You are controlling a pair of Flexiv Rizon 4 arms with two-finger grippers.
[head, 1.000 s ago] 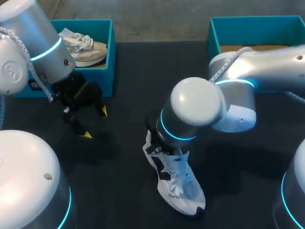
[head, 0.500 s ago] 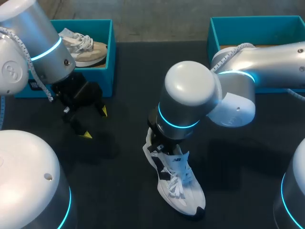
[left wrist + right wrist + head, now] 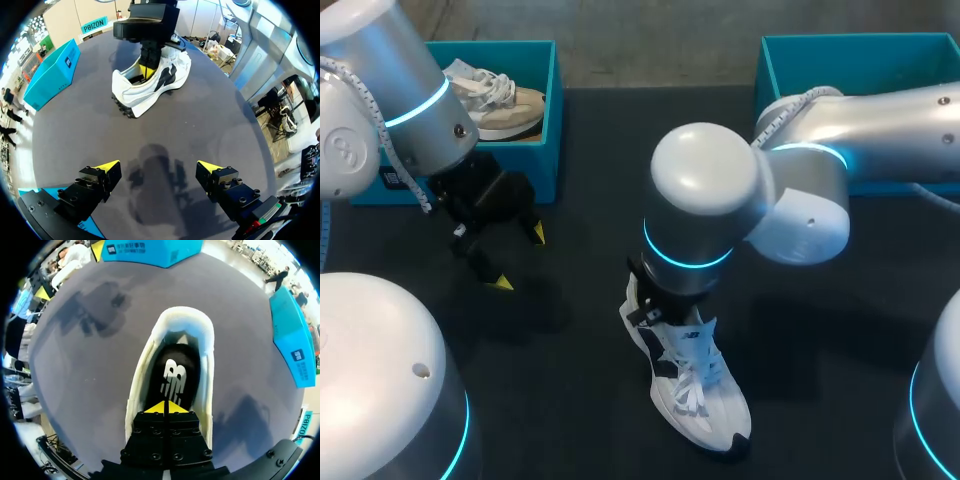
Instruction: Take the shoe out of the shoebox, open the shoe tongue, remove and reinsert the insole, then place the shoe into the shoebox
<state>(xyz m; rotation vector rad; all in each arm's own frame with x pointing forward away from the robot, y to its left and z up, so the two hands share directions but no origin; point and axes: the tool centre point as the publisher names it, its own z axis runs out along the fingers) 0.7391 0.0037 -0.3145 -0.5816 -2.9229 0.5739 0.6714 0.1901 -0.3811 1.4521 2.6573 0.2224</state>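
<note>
Plainly, the first step was done: the white shoe (image 3: 695, 385) stood out on the table (image 3: 590, 200), near six o'clock from the table's middle in the head view, toe toward five o'clock. The right gripper (image 3: 164, 407) was inside the shoe's mouth with its yellow tips pressed together just above the insole (image 3: 170, 375). Whether they pinched the insole's edge or only met over it could not be told. The insole itself lay flat in the shoe, so its removal looked barely begun at most, and the tongue seemed already pushed forward enough to bare the opening.

The left gripper (image 3: 518, 258) hung over bare table at nine o'clock, well apart from the shoe, fingers spread wide and holding nothing.

One teal shoebox (image 3: 552, 120) sat at ten o'clock with a beige shoe (image 3: 505, 105) in it. Another shoebox (image 3: 770, 70) sat at two o'clock, partly hidden by the right arm and apparently vacant.

By that reckoning, pulling the insole, putting it back and boxing the shoe all remained
</note>
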